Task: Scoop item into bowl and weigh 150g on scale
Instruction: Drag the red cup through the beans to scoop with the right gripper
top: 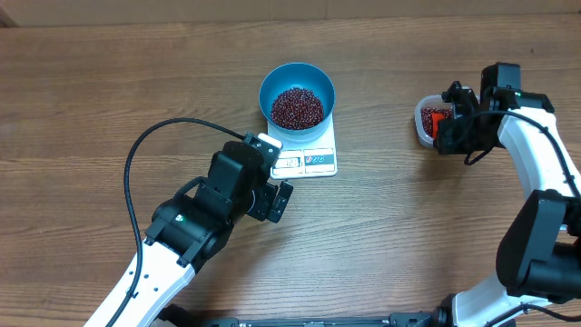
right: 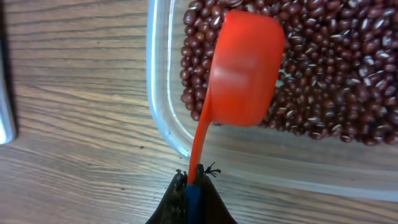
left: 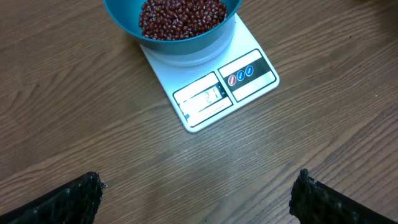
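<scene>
One blue bowl (top: pixel 295 74) sits on one white scale (top: pixel 313 145), mid desk (top: pixel 91 91). One clear tub (right: pixel 163 112) stands well apart on the right side. One orange scoop (right: pixel 245 68). Two arms.

Beans (top: pixel 298 107): too many to count, in two heaps, one in the bowl and one in the tub. No strays visible on the desk.

Right fingers (right: pixel 193 199): clamped tight on the very end of the scoop's thin handle. The cup is out over the tub's beans near the tub's left wall. Can't tell whether it touches them or has a load.

Left fingers (left: pixel 199 199): spread fully wide and holding nothing, parked just short of the scale's display edge and facing it. The digits are too blurred to read for sure.

Handling, my guess:
- **Beans:** small, hard and smooth, so they'll roll and scatter and can't be pinched. They only move by scoop. Each one is light, so a small trickle should give fine weight steps.
- **Scoop:** stiff, light plastic. The grip at the handle tip gives long leverage, so a full cup may sag or twist. Carry it level and tip it slowly.
- **Bowl:** rigid, looks light, smooth-sided. Best left alone, since a nudge or lean shifts the reading. If it must be steadied, take the rim.
- **Scale:** flat and low, and likely slides if pushed.
- **Tub:** thin clear wall that may skid when the scoop digs in.
</scene>
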You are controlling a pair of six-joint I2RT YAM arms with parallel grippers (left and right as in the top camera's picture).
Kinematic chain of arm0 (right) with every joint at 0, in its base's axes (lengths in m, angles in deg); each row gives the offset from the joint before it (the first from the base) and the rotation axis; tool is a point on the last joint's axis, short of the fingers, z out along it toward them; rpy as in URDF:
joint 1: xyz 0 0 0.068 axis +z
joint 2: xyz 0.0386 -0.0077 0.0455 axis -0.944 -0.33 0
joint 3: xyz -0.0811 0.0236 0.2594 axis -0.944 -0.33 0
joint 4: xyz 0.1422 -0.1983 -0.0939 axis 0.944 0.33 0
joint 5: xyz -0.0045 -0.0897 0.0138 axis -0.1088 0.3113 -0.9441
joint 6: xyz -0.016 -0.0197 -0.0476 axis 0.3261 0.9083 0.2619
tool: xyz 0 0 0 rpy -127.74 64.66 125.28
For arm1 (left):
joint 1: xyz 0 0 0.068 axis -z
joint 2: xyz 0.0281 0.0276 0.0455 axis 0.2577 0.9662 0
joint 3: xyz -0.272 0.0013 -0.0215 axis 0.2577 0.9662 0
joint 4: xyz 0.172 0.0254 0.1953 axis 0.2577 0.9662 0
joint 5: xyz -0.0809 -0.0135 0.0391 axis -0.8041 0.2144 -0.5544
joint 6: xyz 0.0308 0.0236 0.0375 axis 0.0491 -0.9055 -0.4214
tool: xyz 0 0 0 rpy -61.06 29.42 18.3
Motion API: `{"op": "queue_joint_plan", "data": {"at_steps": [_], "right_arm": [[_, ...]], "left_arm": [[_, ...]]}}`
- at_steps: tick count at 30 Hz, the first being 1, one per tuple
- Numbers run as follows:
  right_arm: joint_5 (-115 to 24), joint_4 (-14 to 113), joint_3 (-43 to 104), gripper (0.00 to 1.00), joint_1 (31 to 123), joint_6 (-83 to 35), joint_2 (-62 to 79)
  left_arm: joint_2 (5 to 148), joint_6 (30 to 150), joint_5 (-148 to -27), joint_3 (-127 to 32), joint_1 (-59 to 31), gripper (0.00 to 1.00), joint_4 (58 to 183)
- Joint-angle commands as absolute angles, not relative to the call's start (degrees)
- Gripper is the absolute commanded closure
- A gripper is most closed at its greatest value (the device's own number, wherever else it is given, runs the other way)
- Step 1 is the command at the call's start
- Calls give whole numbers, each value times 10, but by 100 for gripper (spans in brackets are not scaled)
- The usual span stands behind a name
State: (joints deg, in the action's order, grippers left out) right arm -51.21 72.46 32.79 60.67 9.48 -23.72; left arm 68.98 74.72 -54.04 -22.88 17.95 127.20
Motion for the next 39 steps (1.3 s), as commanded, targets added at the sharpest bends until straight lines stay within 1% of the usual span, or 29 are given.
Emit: {"op": "queue_joint_plan", "data": {"at_steps": [1, 11, 28, 39], "right_arm": [[-588, 731, 324, 96, 596, 99, -243], [-673, 731, 324, 96, 537, 99, -243], [-729, 731, 324, 96, 463, 99, -244], [-842, 732, 324, 96, 398, 99, -243]], "left_arm": [[692, 737, -547, -229, 177, 1, 1270], [692, 737, -547, -229, 177, 0, 1270], [692, 737, -547, -229, 177, 0, 1270], [692, 737, -547, -229, 177, 0, 1270]]}}
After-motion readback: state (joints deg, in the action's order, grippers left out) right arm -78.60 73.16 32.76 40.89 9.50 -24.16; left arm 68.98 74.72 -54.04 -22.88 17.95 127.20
